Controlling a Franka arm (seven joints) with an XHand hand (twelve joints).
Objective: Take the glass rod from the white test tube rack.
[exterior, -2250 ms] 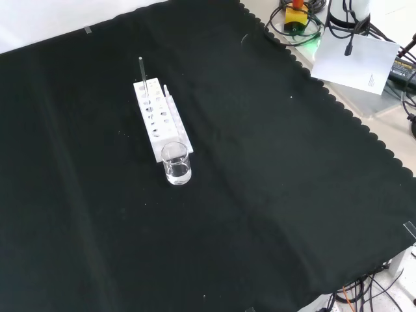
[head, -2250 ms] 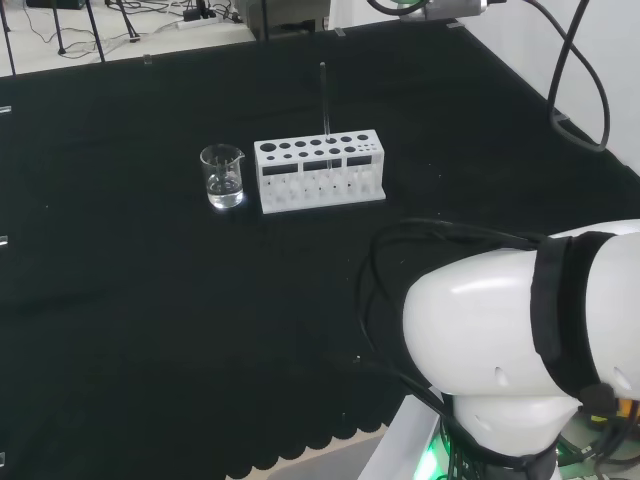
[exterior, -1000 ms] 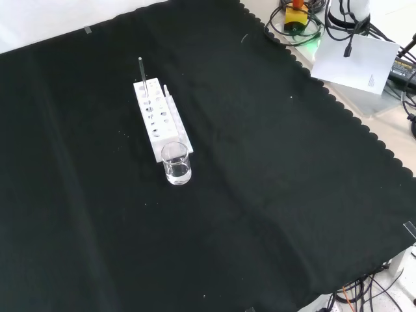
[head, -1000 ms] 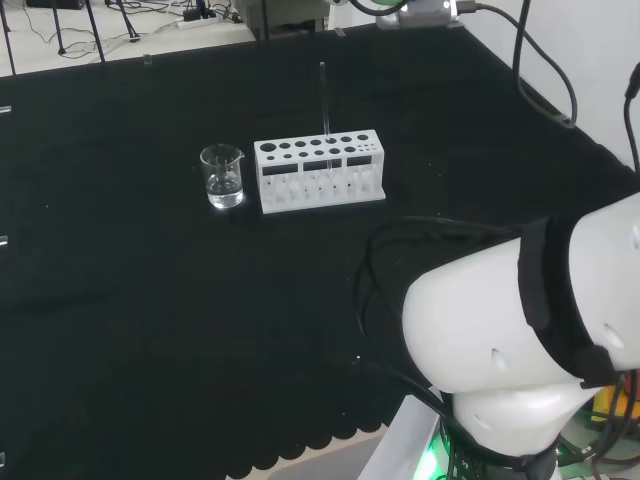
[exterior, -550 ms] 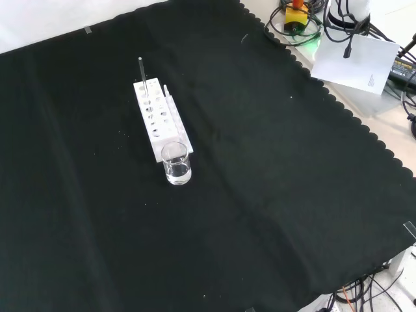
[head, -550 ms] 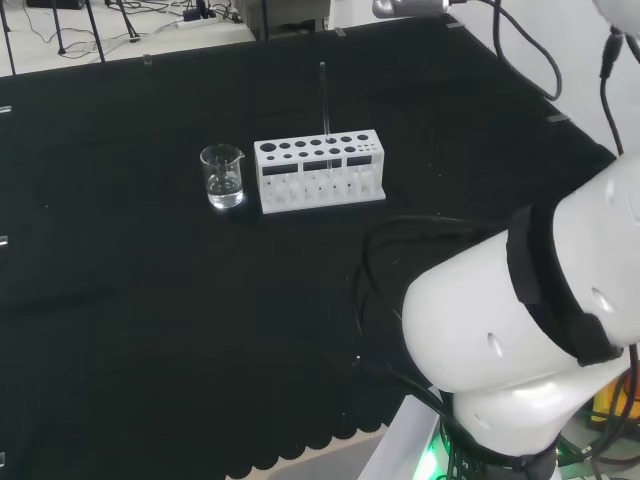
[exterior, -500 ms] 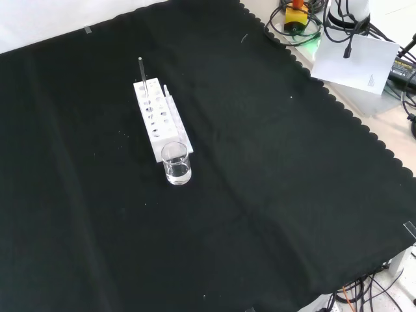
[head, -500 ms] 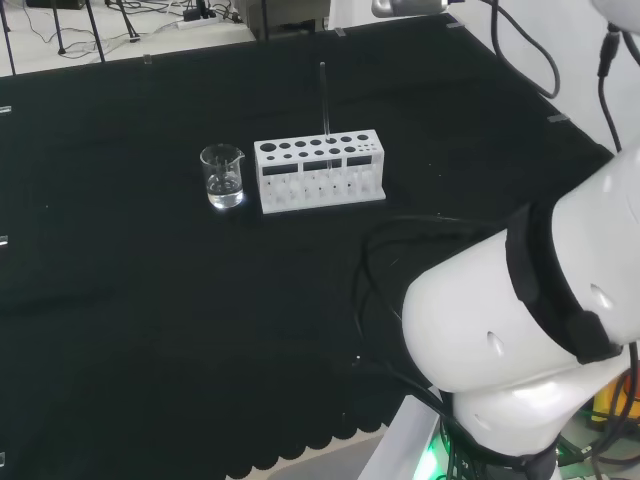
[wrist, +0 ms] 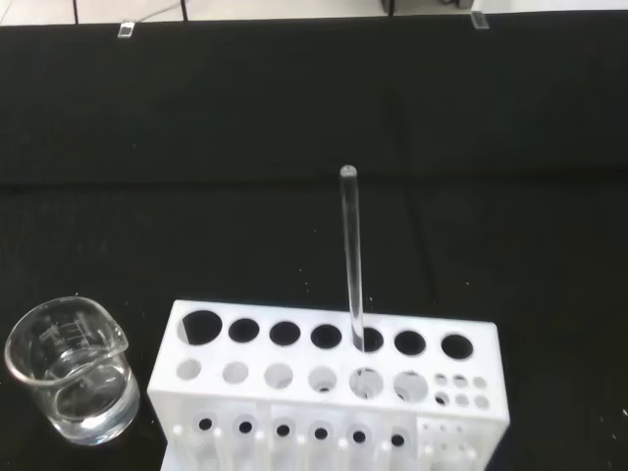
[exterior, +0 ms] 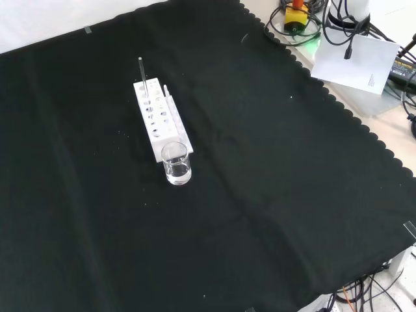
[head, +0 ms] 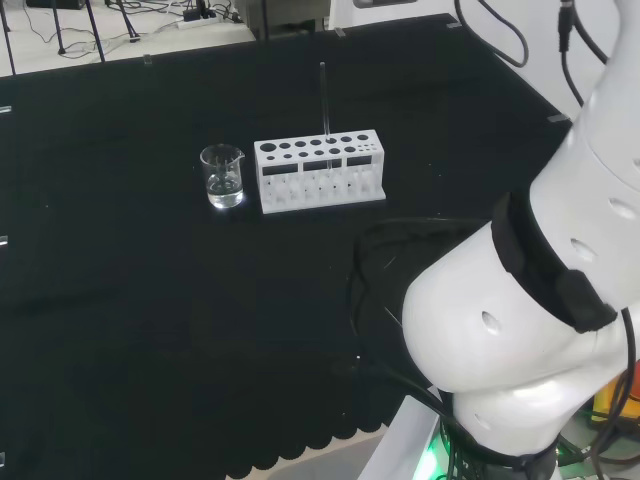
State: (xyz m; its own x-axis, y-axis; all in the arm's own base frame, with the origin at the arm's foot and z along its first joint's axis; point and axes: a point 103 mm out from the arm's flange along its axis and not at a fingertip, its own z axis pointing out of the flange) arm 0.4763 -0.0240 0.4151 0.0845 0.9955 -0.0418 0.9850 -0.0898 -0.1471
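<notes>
The glass rod (wrist: 351,257) stands upright in a hole of the white test tube rack (wrist: 330,392), in the back row of large holes. Just beside the rack's end stands a small glass beaker (wrist: 71,381) with clear liquid at its bottom. The wrist view shows the rack's rows of holes from close; the head view adds the arm's white links (head: 540,300). Whether the hand is open or shut cannot be told.
</notes>
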